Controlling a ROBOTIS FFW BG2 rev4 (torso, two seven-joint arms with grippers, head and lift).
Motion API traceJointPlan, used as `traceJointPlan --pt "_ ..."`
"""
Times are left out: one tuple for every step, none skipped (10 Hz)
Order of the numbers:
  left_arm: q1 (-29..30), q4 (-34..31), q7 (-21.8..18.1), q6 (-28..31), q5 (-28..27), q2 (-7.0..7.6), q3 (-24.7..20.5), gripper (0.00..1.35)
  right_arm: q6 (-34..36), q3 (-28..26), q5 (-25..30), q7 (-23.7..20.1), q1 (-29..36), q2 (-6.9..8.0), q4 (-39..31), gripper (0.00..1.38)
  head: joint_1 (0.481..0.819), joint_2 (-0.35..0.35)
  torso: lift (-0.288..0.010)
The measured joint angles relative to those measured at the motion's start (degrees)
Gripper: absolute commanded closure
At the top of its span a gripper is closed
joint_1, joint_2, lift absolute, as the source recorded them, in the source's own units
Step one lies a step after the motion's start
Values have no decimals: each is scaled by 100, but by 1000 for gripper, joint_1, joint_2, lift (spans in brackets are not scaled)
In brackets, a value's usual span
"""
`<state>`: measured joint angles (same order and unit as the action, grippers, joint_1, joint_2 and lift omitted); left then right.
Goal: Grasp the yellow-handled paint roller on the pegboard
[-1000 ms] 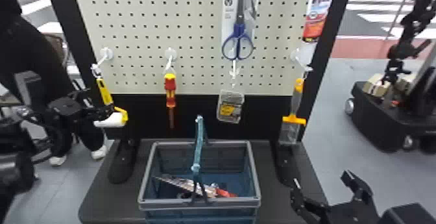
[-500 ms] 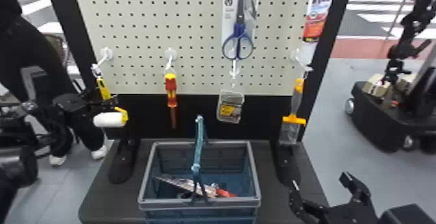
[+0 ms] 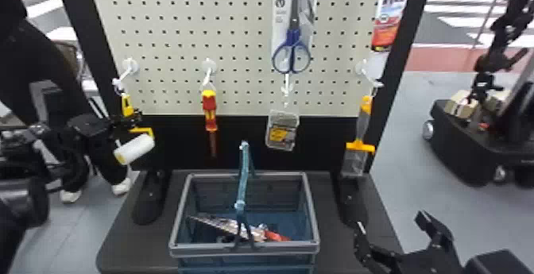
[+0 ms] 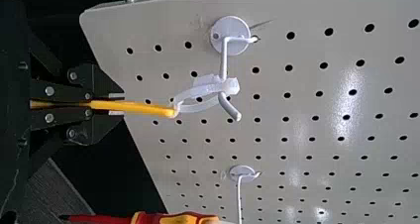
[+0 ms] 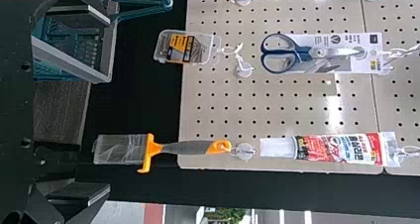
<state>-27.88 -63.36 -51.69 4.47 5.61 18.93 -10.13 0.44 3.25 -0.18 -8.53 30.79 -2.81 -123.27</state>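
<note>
At the far left of the pegboard (image 3: 238, 35), the left gripper (image 4: 106, 106) has its fingers pinched on the yellow handle of the paint roller (image 3: 134, 148). Its white loop (image 4: 208, 87) hangs around the hook (image 4: 225, 73), so a straight pull could snag, bend the hook, or let the thin handle slip. The right gripper (image 3: 397, 232) waits near right, fingers wide.

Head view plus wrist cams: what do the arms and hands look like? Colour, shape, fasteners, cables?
Left hand and right hand: matte black, two flat angular fingers each. Silver screw heads dot the left hand's fingers. The right arm behind its hand is blocky and black too. No markings or loose cables visible.
</note>
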Motion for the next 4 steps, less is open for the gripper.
traceJointPlan --pt "5 0 4 -10 3 -3 -5 1210 0 0 0 0 0 0 0 125 549 0 -100" --pt "9 0 16 -28 11 -9 -14 1210 4 1 0 0 1 0 -4 124 549 0 -100" --pt "16 0 33 -51 27 -21 -31 1208 9 1 0 0 6 0 -11 124 549 0 -100" --pt "21 0 43 -69 35 -30 -45 1208 9 0 0 0 9 0 -12 124 549 0 -100"
